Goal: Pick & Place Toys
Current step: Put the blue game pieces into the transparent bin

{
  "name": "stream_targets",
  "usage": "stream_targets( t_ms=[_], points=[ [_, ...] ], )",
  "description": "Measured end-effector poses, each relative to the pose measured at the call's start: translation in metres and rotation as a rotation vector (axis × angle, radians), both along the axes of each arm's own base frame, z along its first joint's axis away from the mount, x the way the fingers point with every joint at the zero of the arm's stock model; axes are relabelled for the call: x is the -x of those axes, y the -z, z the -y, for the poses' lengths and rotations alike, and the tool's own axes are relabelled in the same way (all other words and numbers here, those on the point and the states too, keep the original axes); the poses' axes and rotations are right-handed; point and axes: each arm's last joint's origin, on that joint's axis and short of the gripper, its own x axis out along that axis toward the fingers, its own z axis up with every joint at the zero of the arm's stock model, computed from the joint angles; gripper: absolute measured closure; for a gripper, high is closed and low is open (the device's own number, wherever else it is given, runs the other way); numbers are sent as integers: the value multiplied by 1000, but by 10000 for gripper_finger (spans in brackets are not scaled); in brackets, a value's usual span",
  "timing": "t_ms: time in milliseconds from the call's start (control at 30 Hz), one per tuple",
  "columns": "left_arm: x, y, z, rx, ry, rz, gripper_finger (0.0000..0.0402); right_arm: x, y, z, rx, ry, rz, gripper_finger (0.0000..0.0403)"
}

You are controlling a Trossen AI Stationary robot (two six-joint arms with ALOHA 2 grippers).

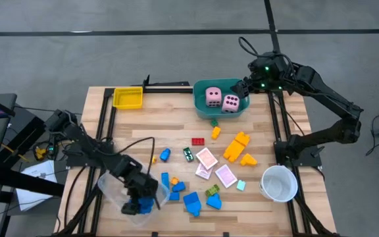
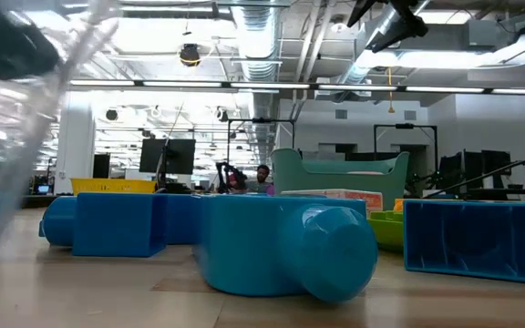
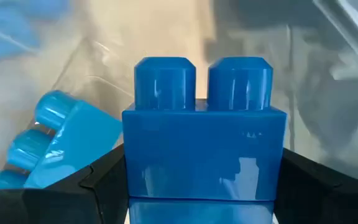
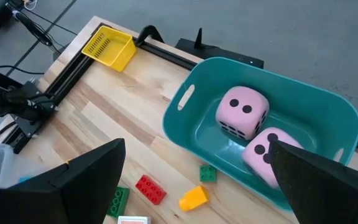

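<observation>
My left gripper (image 1: pixel 135 205) is over the clear tray (image 1: pixel 110 191) at the table's near left, shut on a blue two-stud block (image 3: pixel 204 155). A lighter blue block (image 3: pixel 61 146) lies in the tray beside it. My right gripper (image 4: pixel 197 149) hangs open and empty above the teal tub (image 1: pixel 206 110), where two pink dice (image 1: pixel 213 96) (image 1: pixel 230 103) rest on the tub's floor. More blue blocks (image 1: pixel 191 203), yellow-orange blocks (image 1: pixel 237 146), a red block (image 1: pixel 198 141) and pink-white cards (image 1: pixel 206 158) lie flat on the table. My left gripper pinches the blue block between its two fingers, one on each short end face (image 3: pixel 132 174). The fingers (image 3: pixel 101 186) slant down from the table's left side, and the block's two studs (image 3: pixel 165 84) point away from the wrist. The block is held clear of the tray floor.
A white cup (image 1: pixel 279 182) stands at the near right and a yellow tray (image 1: pixel 127 97) at the far left corner. Black rails (image 1: pixel 104 118) run along the table's left and right edges. In the low view, big blue blocks (image 2: pixel 281 241) fill the foreground.
</observation>
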Motion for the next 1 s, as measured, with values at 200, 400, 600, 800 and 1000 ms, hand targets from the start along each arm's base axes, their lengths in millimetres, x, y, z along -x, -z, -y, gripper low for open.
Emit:
stream_targets(
  t_ms=[200, 400, 600, 800, 1000],
  points=[
    [-7, -14, -12, -36, -246, 95, 119, 0, 0, 0, -10, 5, 6, 17],
    [-5, -25, -21, -78, -594, 134, 119, 0, 0, 0, -14, 9, 9, 17],
    [8, -17, -28, -180, -704, 59, 119, 0, 0, 0, -13, 11, 9, 17],
    [32, -9, -31, -371, -696, -100, 119, 0, 0, 0, -19, 17, 12, 17],
    [48, -7, -34, -445, -990, -237, 119, 0, 0, 0, -19, 19, 13, 17]
  ],
)
